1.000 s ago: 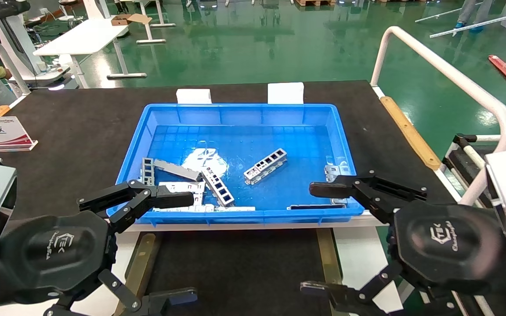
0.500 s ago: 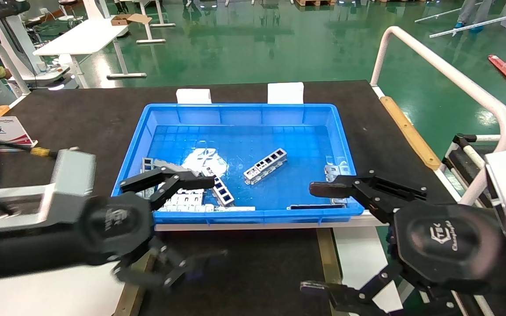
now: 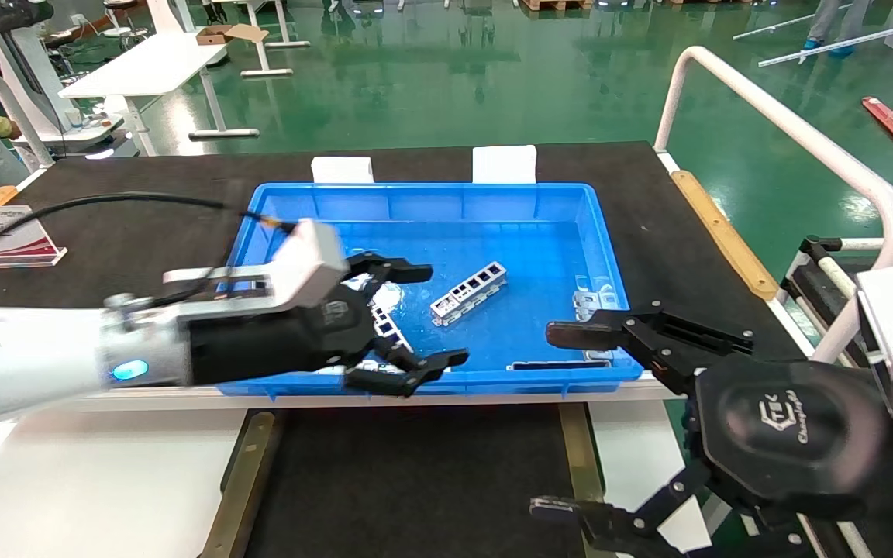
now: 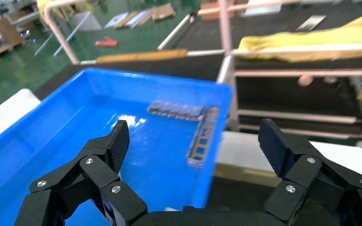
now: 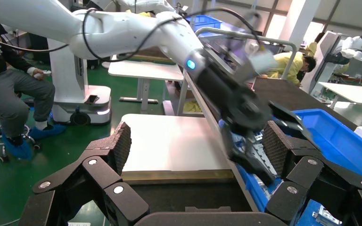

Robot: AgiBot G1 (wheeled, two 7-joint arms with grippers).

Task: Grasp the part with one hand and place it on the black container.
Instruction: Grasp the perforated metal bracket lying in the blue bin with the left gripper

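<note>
Blue crate [image 3: 415, 201], left pincer [image 3: 423, 318] spread beside the part [image 3: 468, 292], right pincer [image 3: 563, 418] parked

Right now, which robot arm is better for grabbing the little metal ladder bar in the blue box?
Probably the left. The left gripper is open above the blue crate, beside the part. The right gripper is parked at the crate's near corner.
</note>
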